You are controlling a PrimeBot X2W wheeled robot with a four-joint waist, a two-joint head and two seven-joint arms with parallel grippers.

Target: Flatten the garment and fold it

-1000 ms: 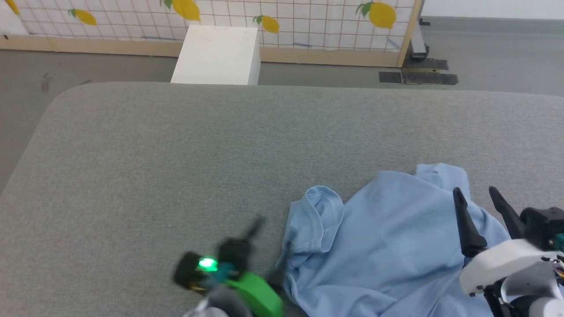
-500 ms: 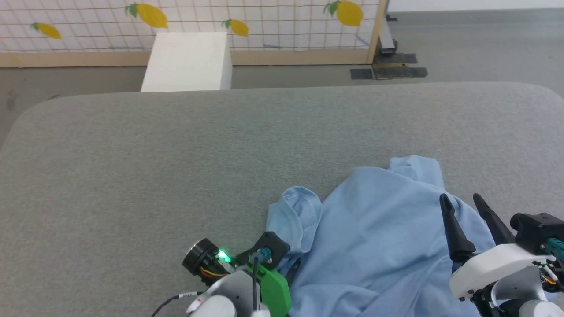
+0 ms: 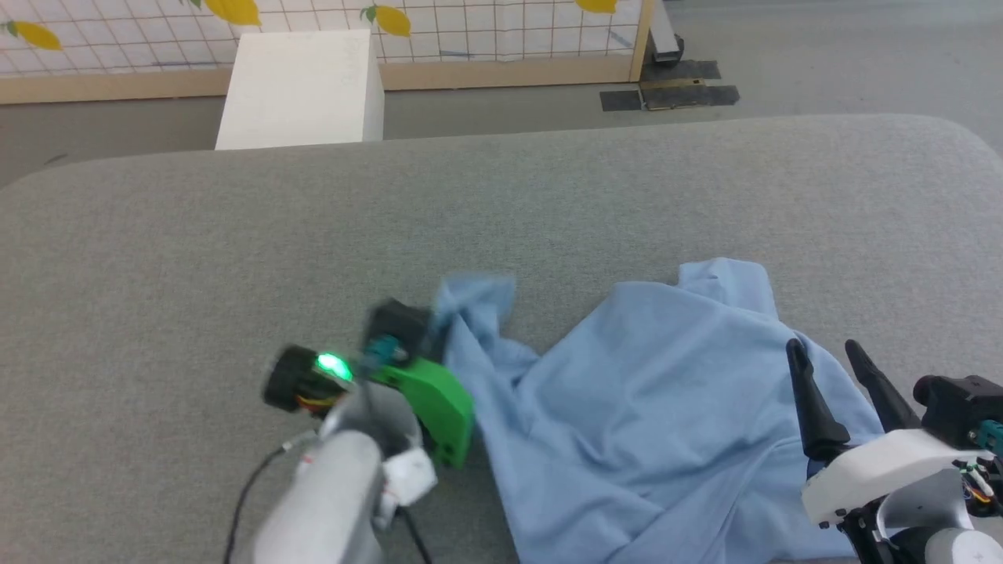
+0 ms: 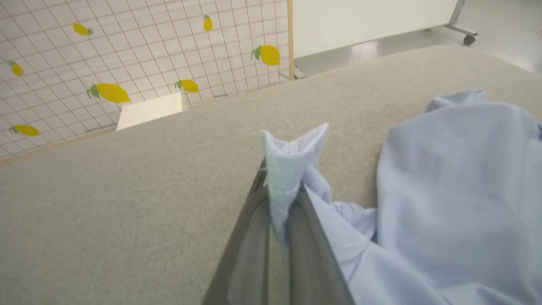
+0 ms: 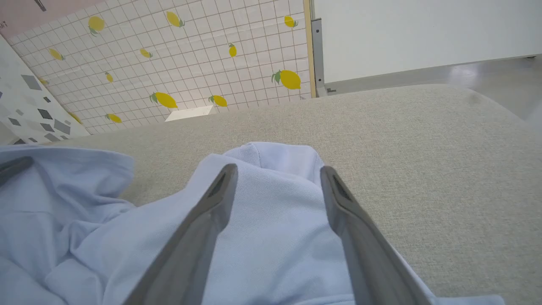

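The garment (image 3: 658,407), a light blue T-shirt, lies crumpled on the grey padded table (image 3: 235,258) at the right front. My left gripper (image 3: 439,329) is shut on a pinched fold at the garment's left edge and holds it lifted above the table. The left wrist view shows that fold of the garment (image 4: 292,165) squeezed between the two fingers (image 4: 254,237). My right gripper (image 3: 823,352) hovers open over the garment's right side. In the right wrist view its fingers (image 5: 211,212) straddle a raised hump of the garment (image 5: 275,186) with a wide gap between them.
A white box (image 3: 302,86) stands on the floor beyond the table's far edge. Behind it runs a lemon-patterned grid screen (image 3: 470,31) with a wooden base. Bare grey table surface stretches to the left and toward the far side.
My left gripper has shut on the garment's left edge and pulled it up and away from me. The head camera has shifted. My right gripper stays open over the cloth.
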